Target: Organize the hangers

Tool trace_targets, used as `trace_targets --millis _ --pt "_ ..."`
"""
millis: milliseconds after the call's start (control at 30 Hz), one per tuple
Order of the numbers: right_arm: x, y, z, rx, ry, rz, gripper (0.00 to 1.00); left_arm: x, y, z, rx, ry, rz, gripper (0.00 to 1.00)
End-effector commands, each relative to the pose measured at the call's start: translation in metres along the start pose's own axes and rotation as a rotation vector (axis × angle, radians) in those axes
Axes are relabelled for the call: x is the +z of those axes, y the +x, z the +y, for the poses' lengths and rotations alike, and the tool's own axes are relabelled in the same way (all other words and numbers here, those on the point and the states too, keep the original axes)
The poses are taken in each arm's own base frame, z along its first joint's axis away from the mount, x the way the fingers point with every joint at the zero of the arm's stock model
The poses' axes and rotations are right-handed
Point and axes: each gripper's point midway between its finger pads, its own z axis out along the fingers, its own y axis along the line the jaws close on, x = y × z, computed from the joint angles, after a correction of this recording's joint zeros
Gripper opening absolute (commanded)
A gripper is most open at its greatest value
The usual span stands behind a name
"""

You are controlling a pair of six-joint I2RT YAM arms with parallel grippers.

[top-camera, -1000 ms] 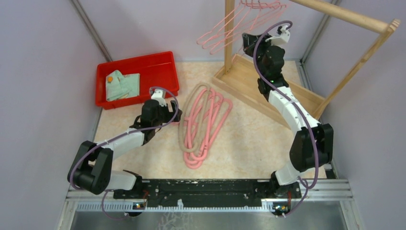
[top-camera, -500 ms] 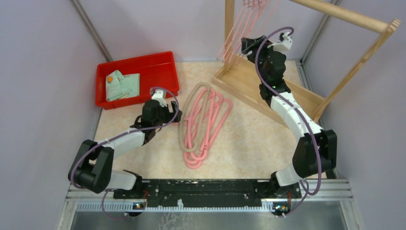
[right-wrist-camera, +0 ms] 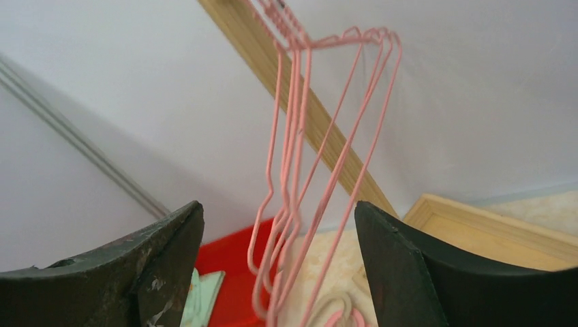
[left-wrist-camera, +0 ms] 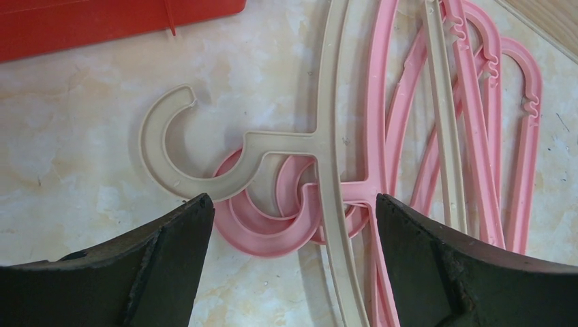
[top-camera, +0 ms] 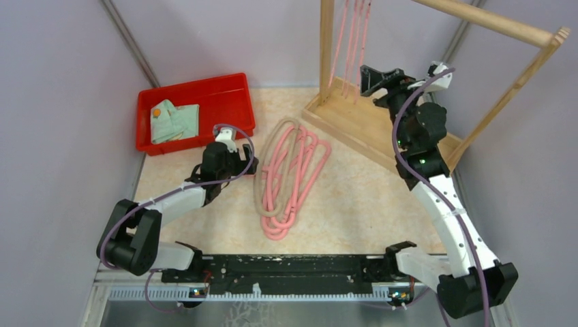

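Note:
A pile of hangers (top-camera: 293,178), mostly pink with a beige one, lies flat on the table's middle. In the left wrist view the beige hook (left-wrist-camera: 183,146) crosses over pink hooks (left-wrist-camera: 269,235). My left gripper (left-wrist-camera: 293,204) is open just above these hooks, holding nothing; from above it (top-camera: 238,153) sits at the pile's left edge. Thin pink hangers (top-camera: 351,48) hang straight down from the wooden rack. My right gripper (top-camera: 367,80) is open just right of them. In the right wrist view they (right-wrist-camera: 293,170) dangle free in front of its spread fingers (right-wrist-camera: 278,208).
The wooden rack has a post (top-camera: 327,48), a top rail (top-camera: 491,20) and a tray-like base (top-camera: 382,129) at the back right. A red bin (top-camera: 225,88) holding a folded green cloth (top-camera: 174,119) stands at the back left. Walls close in on both sides.
My right gripper opened and let go of the thin pink hangers, which swung down to hang straight. The right arm drew back to the right. The left arm has not moved.

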Motion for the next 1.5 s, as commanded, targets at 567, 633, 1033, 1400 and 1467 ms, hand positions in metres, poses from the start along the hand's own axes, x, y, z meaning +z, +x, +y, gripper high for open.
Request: trace_targets --millis 567,633,1033,1400,1467 --pt "-0.184 0.273 -0.001 -0.323 -0.065 0.852 0.69 -0.001 0.011 0.012 -0.076 -0.072 0.022 0.94" --pt "-0.183 0.287 0.015 -0.322 -0.118 0.884 0.68 -0.002 0.013 0.02 -0.087 -0.115 0.028 0.95" --pt "-0.162 0.371 0.093 -0.263 -0.301 1.033 0.65 -0.018 -0.006 0.059 -0.208 -0.214 -0.021 0.96" --pt "-0.161 0.449 0.126 -0.262 -0.385 1.181 0.64 -0.037 -0.016 0.091 -0.283 -0.294 -0.1 0.97" --pt "-0.164 0.461 0.123 -0.266 -0.377 1.203 0.64 -0.037 -0.016 0.091 -0.278 -0.287 -0.099 0.97"
